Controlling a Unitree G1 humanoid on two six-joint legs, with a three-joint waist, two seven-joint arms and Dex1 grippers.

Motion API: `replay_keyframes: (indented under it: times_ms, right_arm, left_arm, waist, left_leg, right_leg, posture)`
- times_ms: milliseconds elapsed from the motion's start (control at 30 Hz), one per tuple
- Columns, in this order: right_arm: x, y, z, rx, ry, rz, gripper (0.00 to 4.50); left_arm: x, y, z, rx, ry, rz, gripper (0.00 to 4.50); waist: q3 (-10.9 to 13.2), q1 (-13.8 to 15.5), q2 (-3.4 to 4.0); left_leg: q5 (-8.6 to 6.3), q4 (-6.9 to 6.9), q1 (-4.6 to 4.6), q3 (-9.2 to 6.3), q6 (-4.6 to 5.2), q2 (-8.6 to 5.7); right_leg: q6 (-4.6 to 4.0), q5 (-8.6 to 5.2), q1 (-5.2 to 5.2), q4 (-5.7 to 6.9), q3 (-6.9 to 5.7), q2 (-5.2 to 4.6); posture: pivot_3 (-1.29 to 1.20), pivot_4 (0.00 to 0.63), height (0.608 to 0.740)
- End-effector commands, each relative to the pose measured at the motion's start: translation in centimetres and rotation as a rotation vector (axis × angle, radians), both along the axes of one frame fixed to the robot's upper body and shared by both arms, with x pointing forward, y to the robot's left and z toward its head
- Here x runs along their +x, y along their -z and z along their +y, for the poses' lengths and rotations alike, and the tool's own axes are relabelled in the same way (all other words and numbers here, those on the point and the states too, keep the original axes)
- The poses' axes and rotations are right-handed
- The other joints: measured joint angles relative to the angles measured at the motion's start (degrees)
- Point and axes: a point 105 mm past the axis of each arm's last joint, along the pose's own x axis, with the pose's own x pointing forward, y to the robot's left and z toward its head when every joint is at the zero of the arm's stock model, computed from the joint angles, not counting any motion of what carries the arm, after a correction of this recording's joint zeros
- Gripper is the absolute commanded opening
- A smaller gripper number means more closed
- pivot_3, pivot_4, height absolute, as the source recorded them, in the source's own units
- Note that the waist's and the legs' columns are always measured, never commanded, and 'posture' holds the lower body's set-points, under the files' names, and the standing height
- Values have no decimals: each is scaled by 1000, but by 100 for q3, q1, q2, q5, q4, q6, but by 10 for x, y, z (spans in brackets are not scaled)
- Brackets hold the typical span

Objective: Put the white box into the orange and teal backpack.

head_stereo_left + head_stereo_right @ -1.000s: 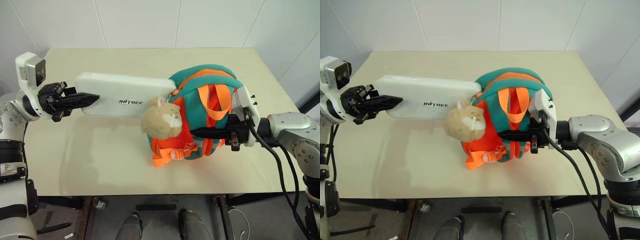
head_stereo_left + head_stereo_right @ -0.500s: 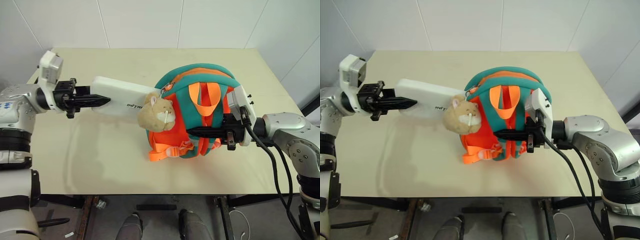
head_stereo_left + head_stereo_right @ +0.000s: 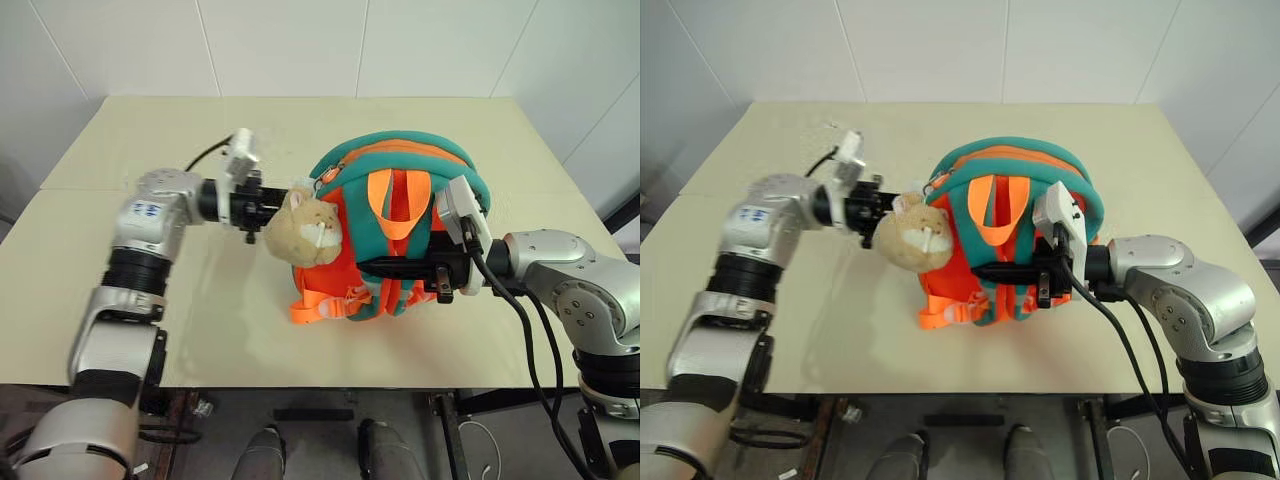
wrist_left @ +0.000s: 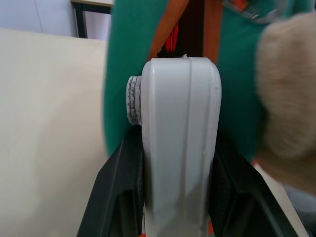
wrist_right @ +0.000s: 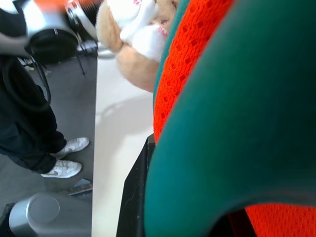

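Here, in the left eye view, the orange and teal backpack (image 3: 395, 235) stands near the middle of the beige table (image 3: 150, 150), with its orange straps facing the camera. A tan plush toy (image 3: 305, 228) hangs at the 9 o'clock side of the backpack. The left gripper (image 3: 262, 208) reaches in from 9 o'clock and its tip is just beside the toy, at the backpack's edge. The right gripper (image 3: 375, 266) comes from 3 o'clock and lies across the lower front of the backpack, its thin black fingers pressed together on a strap.

In the right eye view, the scene is the same: the left arm comes from the 9 o'clock side and the right arm from the 3 o'clock side of the backpack.

In the left wrist view, the white box (image 4: 180, 148) is seen on its narrow edge, clamped between the two black fingers (image 4: 116, 197) of the left gripper. Its far end goes into the teal opening of the backpack, and the tan toy is blurred next to it.

In the right wrist view, teal trim and orange mesh of the backpack are very close to the camera. One black finger (image 5: 136, 197) lies against the teal edge. Beyond the table edge a person's legs (image 5: 24, 133) in dark trousers and white shoes stand on the grey floor.
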Motion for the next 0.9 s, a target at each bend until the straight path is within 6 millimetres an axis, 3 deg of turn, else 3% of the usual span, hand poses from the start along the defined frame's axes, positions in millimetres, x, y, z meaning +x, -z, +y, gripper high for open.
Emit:
replay_keyframes:
  times_ms: [33, 200, 300, 333, 467, 567, 667, 800, 900]
  right_arm:
    - [-5, -11, 4, 13, -21, -57, 0]
    - [-4, -11, 4, 11, -20, -60, 0]
    - [-4, -11, 5, 13, -19, -63, 0]
    - [-4, -11, 5, 13, -19, -65, 0]
    - [-4, -11, 5, 13, -14, -66, 0]
    - [-4, -11, 4, 15, -9, -64, 0]
    - [-4, -10, 4, 17, -9, -61, 0]
    - [-3, -10, 4, 16, -9, -59, 0]
    - [-2, -9, 5, 18, -11, -57, 0]
  left_arm:
    - [4, -10, -21, 6, -29, -65, 1246]
    - [7, -4, -59, 7, -58, -41, 1246]
    - [7, -1, -67, 37, -73, -27, 1246]
    - [4, -2, -66, 42, -66, -12, 1596]
    - [-11, -23, -52, -46, 4, 17, 2796]
    - [-9, -40, -31, -89, -42, -32, 3640]
    - [-9, -44, -14, -60, -85, -54, 4462]
    - [-19, -50, 9, -78, -73, -58, 4462]
    - [-28, -43, 30, -45, -82, -74, 4462]
  waist:
    - [0, -34, 1]
    - [0, 22, 1]
    - [0, 56, 1]
    - [0, 62, 1]
    - [0, 30, 2]
    - [2, -48, 4]
    - [2, -61, 5]
    - [3, -32, 6]
    - [3, -29, 6]
  left_leg:
    - [0, -1, 2, 0, 0, 0]
    - [-1, 14, 4, -1, 2, -2]
    - [-4, 28, 3, -2, 7, -6]
    - [-4, 30, 4, -2, 7, -6]
    - [-4, 28, 4, -2, 6, -5]
    - [-4, 20, 3, -2, 7, -4]
    - [-5, 8, 5, -1, 7, -1]
    - [-5, 7, 2, -2, 6, -1]
    - [-6, 3, 2, -2, 6, -1]
  right_leg:
    - [0, 0, 0, 0, 1, 0]
    - [3, 2, 11, 1, 1, 0]
    - [11, 7, 20, -9, 2, -1]
    - [11, 7, 20, -10, 2, -1]
    - [10, 6, 19, -12, 2, 0]
    - [8, 6, 15, -12, 2, 0]
    - [4, 2, 6, -4, 2, 1]
    - [4, 2, 5, -7, 2, 0]
    - [3, 2, 6, -10, 2, 1]
  posture:
    - [0, 150, 740]
    - [0, 150, 740]
    - [0, 150, 740]
    - [0, 150, 740]
    - [0, 150, 740]
    - [0, 150, 740]
    - [0, 150, 740]
    - [0, 150, 740]
    - [0, 150, 740]
